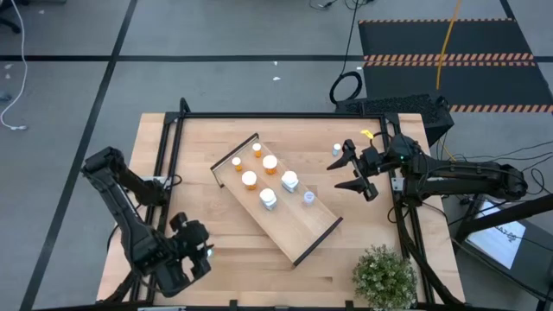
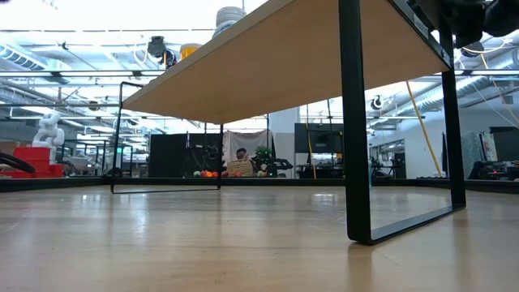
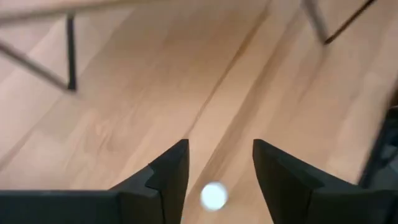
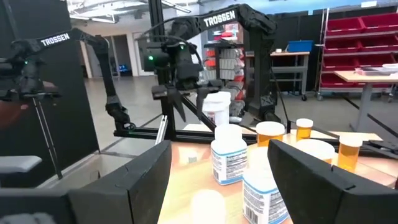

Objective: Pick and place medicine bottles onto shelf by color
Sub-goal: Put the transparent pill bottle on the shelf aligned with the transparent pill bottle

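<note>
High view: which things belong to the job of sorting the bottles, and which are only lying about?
Job: shelf; orange bottles and white bottles standing on it; loose bottle on the table near the right hand; left hand.
Lying about: potted plant; cable loop.
</note>
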### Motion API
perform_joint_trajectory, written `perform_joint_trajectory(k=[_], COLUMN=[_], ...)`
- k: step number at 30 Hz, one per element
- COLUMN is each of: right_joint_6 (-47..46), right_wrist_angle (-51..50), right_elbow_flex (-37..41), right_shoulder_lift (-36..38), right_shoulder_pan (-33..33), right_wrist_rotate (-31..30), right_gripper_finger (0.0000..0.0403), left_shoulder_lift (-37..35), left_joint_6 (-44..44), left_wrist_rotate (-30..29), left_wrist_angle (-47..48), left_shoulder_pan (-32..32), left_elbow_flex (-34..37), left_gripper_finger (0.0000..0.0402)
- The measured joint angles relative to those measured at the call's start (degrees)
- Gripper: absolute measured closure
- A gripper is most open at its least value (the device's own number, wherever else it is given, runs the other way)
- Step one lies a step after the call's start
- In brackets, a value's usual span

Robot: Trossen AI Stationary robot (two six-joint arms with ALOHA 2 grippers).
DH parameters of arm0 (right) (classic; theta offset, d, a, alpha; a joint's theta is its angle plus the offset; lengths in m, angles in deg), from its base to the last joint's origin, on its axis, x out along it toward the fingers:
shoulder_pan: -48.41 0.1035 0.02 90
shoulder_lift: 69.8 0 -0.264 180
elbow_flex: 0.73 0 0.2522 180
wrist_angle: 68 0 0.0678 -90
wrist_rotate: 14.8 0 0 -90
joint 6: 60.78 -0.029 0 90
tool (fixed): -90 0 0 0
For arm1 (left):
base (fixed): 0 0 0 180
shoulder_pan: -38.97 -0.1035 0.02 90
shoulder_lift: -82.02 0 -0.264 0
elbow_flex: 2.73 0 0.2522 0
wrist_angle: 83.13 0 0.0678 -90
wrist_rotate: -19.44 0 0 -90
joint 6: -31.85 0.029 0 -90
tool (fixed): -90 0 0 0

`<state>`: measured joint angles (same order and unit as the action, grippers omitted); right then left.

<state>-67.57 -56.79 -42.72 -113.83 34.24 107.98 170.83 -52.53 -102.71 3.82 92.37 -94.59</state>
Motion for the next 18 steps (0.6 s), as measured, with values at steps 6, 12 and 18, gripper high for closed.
perform_joint_trajectory(k=[6,12,18], right_joint_6=[1.60,2.22,2.35], right_wrist_angle=[0.05,0.48,0.47], right_elbow_flex=[0.00,0.00,0.00], right_shoulder_lift=[0.00,0.00,0.00], right_shoulder_pan=[0.02,0.02,0.02], right_wrist_rotate=[0.00,0.00,0.01], right_gripper_finger=[0.0140,0.0140,0.0140], left_shoulder_lift=[0.04,0.04,0.05], left_joint_6=[-7.80,-13.62,-21.10], left_wrist_rotate=[9.80,16.39,20.84], left_wrist_angle=[0.05,0.08,0.11], left_shoulder_pan=[0.19,0.78,0.63], left_elbow_flex=[7.55,13.51,16.64], left_gripper_finger=[0.0164,0.0114,0.0101])
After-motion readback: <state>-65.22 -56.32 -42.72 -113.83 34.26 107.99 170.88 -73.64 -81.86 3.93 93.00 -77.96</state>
